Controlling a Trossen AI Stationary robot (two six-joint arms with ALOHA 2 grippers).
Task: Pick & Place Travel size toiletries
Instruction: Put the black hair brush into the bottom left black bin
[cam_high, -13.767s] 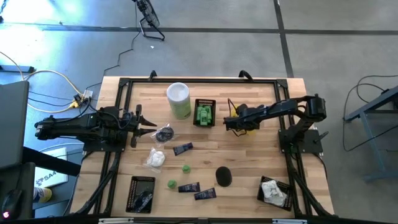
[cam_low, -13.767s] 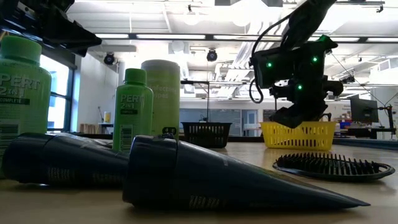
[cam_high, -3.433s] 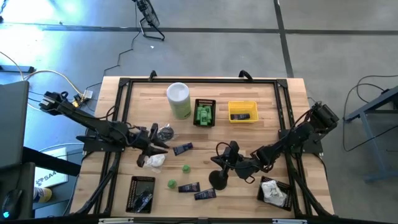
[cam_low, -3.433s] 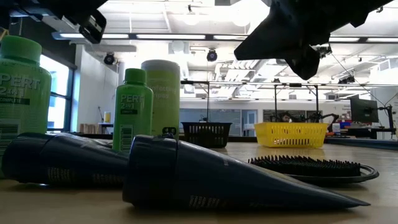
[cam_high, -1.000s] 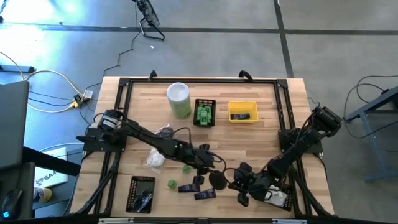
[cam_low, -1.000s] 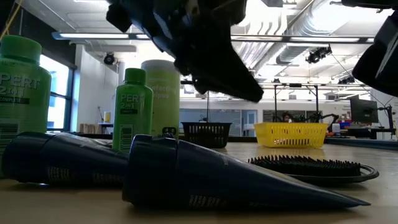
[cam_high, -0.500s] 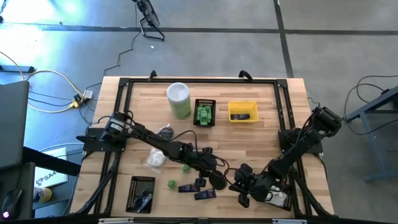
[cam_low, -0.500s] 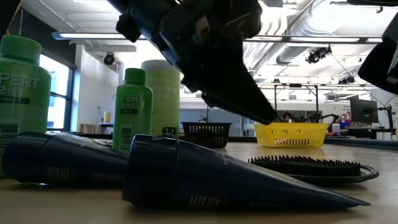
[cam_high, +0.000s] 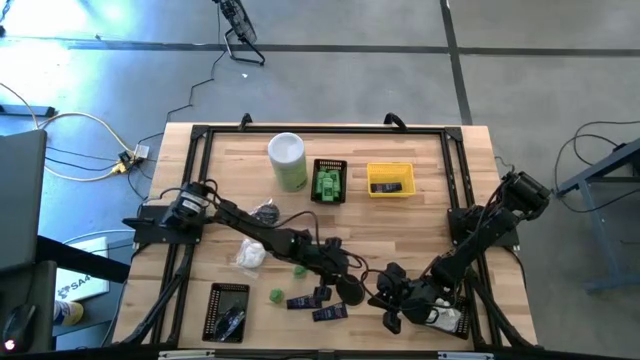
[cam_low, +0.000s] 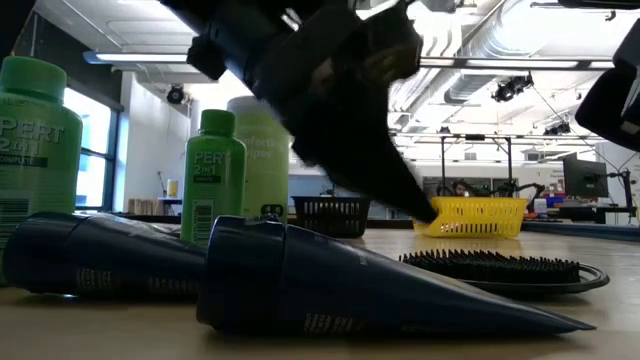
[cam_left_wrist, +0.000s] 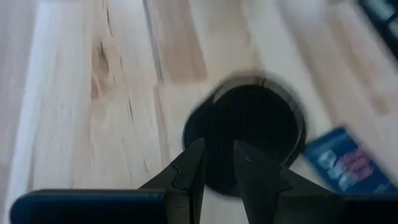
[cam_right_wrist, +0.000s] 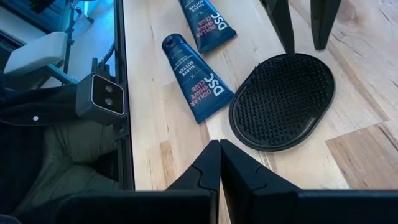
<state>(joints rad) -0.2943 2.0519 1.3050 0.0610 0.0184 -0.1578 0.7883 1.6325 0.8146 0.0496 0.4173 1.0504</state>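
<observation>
The left gripper (cam_high: 343, 283), fingers slightly apart, hovers at the round black brush (cam_high: 351, 290) in the lower centre; straddle its rim squarely before closing. The right gripper (cam_high: 388, 320) waits lower right, fingers together.

A: What carries it all?
B: A pale wooden table (cam_high: 430, 180) inside a black frame.
A: And along its far side?
B: A white-and-green canister (cam_high: 287, 160), a black mesh basket (cam_high: 329, 181) holding green bottles, and a yellow basket (cam_high: 390, 180).
A: Nearer the front?
B: A white packet (cam_high: 250, 256), two small green bottles (cam_high: 299, 270), navy tubes (cam_high: 304, 301), a dark round brush (cam_right_wrist: 283, 101), and two more black baskets (cam_high: 226, 312) at the corners.
</observation>
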